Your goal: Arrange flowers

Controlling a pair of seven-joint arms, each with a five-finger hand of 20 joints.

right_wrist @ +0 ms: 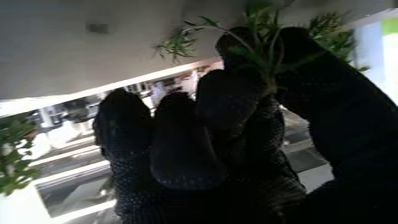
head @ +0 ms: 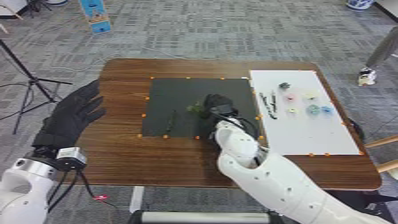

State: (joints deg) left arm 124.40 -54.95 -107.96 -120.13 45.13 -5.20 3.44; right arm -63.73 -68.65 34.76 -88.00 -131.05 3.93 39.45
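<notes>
Found right hand [right_wrist: 182, 155] clamped on a leafy green sprig [right_wrist: 262, 30], above the black mat [head: 169, 95]. Judged the step as placing the sprig near the thin dark stem [head: 171, 121]; recommended lowering slowly, setting leaves flat and releasing without dragging. Noted good room leftward on the mat, but little between hand and white board [head: 311, 137], with loose pink flower [head: 290, 97] and dark stems [head: 269, 105] to avoid. Recorded left hand [head: 75, 111] with fingers apart, by the table's [head: 124, 160] left edge.
</notes>
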